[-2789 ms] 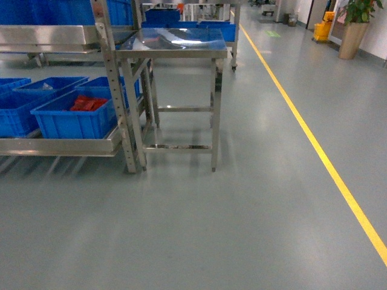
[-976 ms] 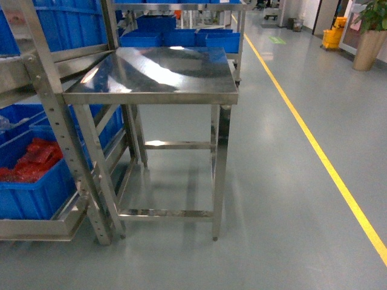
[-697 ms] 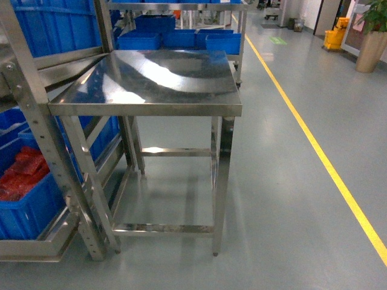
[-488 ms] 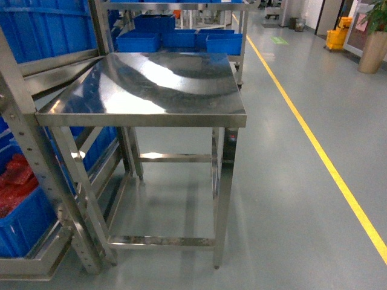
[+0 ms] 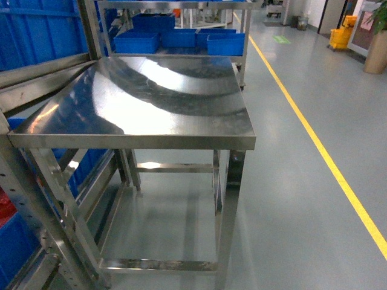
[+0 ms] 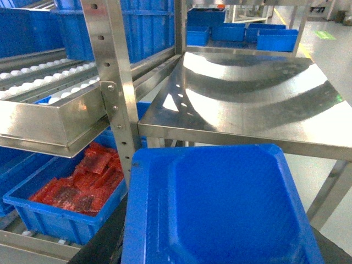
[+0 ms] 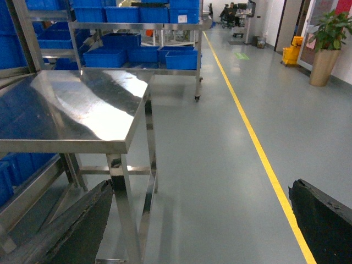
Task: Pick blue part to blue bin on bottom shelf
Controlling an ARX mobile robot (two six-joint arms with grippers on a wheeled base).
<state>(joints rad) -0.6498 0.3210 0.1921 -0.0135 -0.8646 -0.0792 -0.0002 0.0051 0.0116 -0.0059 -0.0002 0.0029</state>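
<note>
Blue part (image 6: 220, 206) fills bottom of left wrist view, apparently carried by left arm; gripper is closed on it. Steel table (image 5: 151, 103) directly ahead of part. Bin of red pieces (image 6: 71, 192) sits left of and below table, on bottom shelf (image 6: 33, 242) (target blue bin not identifiable). Right gripper (image 7: 203, 220): dark fingers (image 7: 82, 225) spread, nothing between. Judgement: approach step; base should turn left of table, keep part clear of table edge and rack post (image 6: 113, 82).
</note>
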